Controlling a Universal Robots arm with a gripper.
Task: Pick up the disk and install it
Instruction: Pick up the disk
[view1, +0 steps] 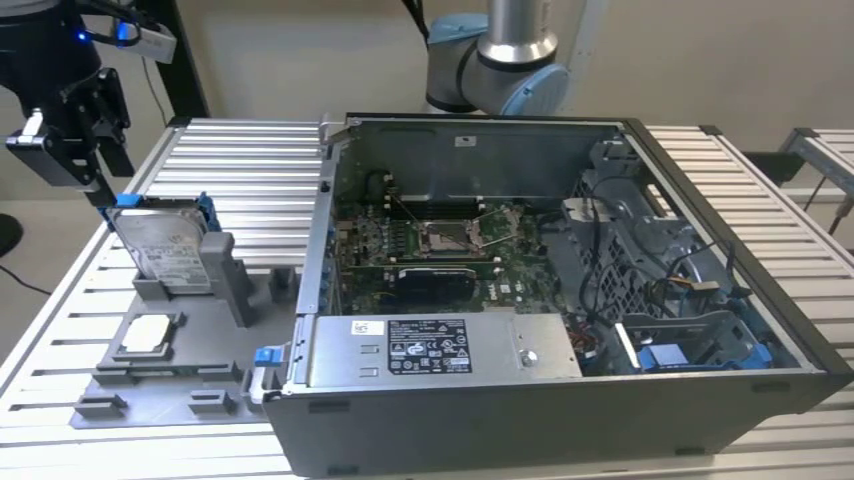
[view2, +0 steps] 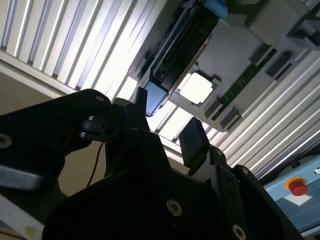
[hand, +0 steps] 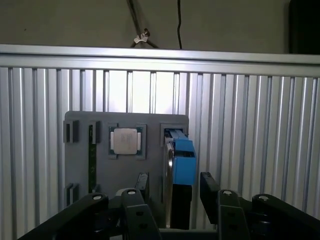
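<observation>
Black two-fingered gripper (view1: 104, 182) spread wide, gripping nothing, poised just above the upper corner of the silver metal disk in its bright blue plastic carrier (view1: 160, 245). In the first wrist view, one finger (hand: 142, 182) on either side of the disk's edge, not touching. Disk upright in a slot of the flat grey plastic holder (view1: 180, 390) on the slatted aluminium table (view1: 254, 170), white label outward (print too small to read). Beside it on the holder, a small flat silver square chip (view1: 147, 335). To the exterior view's right, an open grey computer case (view1: 534, 430) holding a large grey metal box (view1: 514, 340) with a black-and-white label.

Free room above the disk (view1: 163, 245)
</observation>
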